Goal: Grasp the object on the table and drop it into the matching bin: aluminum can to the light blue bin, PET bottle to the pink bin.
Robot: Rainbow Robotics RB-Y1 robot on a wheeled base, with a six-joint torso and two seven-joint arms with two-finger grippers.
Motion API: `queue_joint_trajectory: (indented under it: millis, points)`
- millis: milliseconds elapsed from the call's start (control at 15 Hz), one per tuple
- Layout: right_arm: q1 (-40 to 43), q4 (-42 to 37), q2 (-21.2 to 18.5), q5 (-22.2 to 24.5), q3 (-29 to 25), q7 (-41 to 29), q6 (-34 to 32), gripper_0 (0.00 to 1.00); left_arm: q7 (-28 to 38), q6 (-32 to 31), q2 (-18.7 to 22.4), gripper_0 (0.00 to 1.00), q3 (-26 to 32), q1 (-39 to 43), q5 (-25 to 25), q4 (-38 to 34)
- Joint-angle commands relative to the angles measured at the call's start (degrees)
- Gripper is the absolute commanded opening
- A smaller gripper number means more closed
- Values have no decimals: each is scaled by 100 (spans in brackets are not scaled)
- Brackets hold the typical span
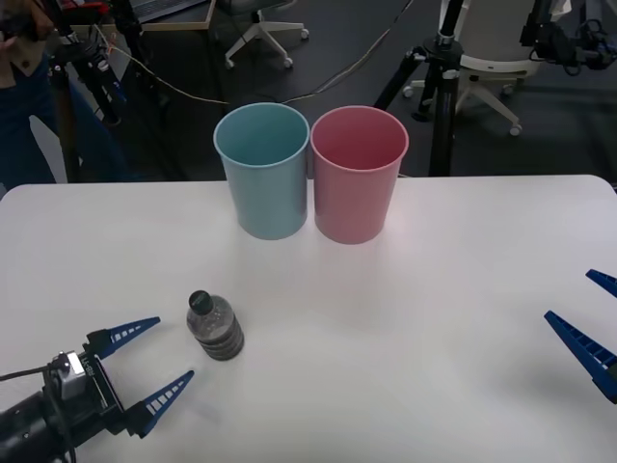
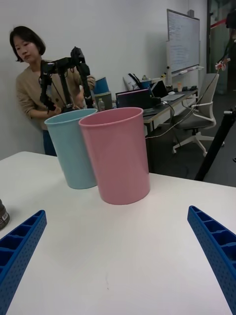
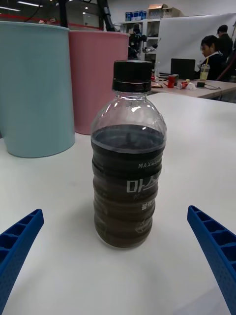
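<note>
Approach to the PET bottle (image 1: 214,326), before the grasp.
The left gripper (image 1: 143,365) was held wide open and empty just beside it; closure was judged next, then carriage to the pink bin (image 1: 358,174).

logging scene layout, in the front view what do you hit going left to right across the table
left gripper, open → PET bottle, upright → light blue bin → pink bin → right gripper, open, at the table's right edge
</note>
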Motion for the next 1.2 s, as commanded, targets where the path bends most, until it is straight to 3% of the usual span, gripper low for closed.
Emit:
queue_joint_trajectory:
  millis: [67,1200]
  points:
    - [0,0,0,0,0,0,0,100,-58,230,-84,100,-187,-129,-16,38]
    - [0,0,0,0,0,0,0,100,73,1127,-304,100,-1092,-814,-34,38]
